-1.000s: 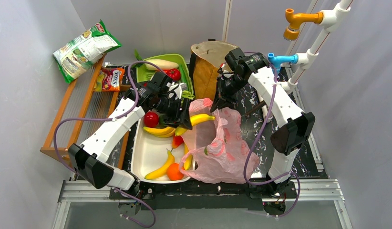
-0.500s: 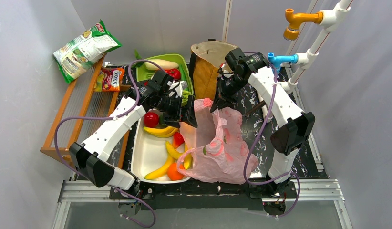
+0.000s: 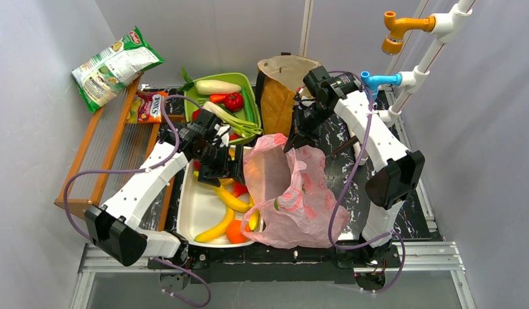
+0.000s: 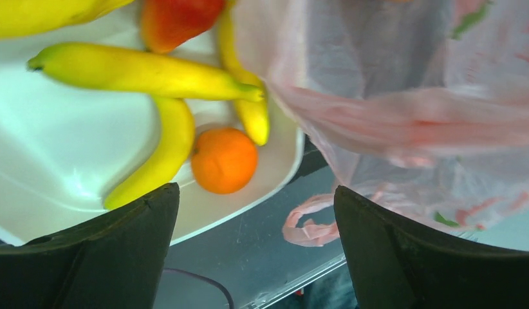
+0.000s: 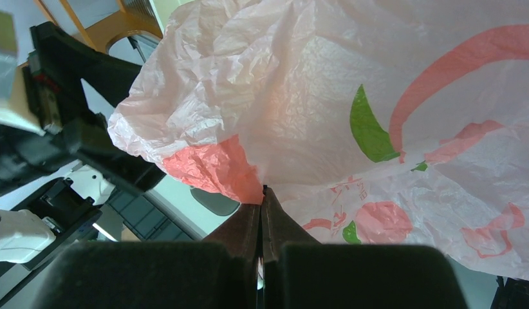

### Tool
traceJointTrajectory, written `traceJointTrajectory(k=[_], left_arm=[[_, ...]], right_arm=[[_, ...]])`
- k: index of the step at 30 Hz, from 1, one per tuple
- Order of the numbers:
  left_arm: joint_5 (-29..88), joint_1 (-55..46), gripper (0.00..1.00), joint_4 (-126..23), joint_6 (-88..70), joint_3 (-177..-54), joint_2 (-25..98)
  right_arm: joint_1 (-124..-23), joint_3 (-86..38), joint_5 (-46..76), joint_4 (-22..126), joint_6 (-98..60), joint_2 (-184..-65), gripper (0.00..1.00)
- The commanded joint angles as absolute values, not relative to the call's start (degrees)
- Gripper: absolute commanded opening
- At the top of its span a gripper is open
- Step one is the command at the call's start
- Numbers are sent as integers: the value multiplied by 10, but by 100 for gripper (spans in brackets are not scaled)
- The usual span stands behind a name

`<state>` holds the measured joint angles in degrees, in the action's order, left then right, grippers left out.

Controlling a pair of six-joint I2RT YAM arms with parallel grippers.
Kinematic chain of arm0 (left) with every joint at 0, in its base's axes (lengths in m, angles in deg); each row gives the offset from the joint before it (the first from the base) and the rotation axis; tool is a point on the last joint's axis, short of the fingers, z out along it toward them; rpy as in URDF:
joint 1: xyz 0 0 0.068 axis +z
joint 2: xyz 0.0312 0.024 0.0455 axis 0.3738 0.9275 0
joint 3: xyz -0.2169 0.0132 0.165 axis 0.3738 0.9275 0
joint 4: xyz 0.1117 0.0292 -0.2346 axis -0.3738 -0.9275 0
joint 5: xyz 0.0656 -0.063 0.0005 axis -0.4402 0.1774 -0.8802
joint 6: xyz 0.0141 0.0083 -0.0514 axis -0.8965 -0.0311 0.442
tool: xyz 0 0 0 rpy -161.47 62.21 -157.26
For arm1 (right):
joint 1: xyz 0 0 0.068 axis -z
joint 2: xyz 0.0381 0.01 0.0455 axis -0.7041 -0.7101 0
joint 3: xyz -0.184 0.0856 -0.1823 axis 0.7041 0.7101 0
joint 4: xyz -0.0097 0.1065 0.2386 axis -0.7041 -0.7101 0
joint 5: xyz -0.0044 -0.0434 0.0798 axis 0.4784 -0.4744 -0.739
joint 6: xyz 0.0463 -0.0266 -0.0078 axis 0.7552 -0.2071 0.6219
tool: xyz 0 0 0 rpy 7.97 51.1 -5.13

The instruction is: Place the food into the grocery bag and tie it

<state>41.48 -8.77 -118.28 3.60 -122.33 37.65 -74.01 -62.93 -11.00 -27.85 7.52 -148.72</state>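
The pink grocery bag stands open to the right of the white tray. My right gripper is shut on the bag's upper rim and holds it up; in the right wrist view the jaws pinch the pink plastic. My left gripper hangs over the tray, open and holding nothing. Under it lie the food pieces: bananas, an orange and a red piece. A loose bag handle hangs by the tray's corner.
A green basket with a radish, leeks and a tomato sits behind the tray. A brown paper bag stands next to it. A crisp packet lies on the wooden rack at the left. Pipes rise at the right.
My left gripper held a banana at the bag's mouth, opened, then drew back left over the tray. A banana now lies in the tray beside the bag. The right gripper has not moved.
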Motion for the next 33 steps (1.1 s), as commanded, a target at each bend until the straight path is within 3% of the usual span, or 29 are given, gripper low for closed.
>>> traceJointTrajectory(k=[1,4,19,33], left_arm=[[357,-74,91,-1195,83,-1174,348],[304,-70,98,-1194,104,-1161,355],[321,8,98,-1052,85,-1038,381],[333,50,88,-964,53,-993,416]], right_arm=[[-731,-624,-117,-274,85,-1469,1],[-731,-623,-116,-275,86,-1468,1],[-731,-626,-113,-279,88,-1472,1],[-731,-621,-110,-279,95,-1469,1]])
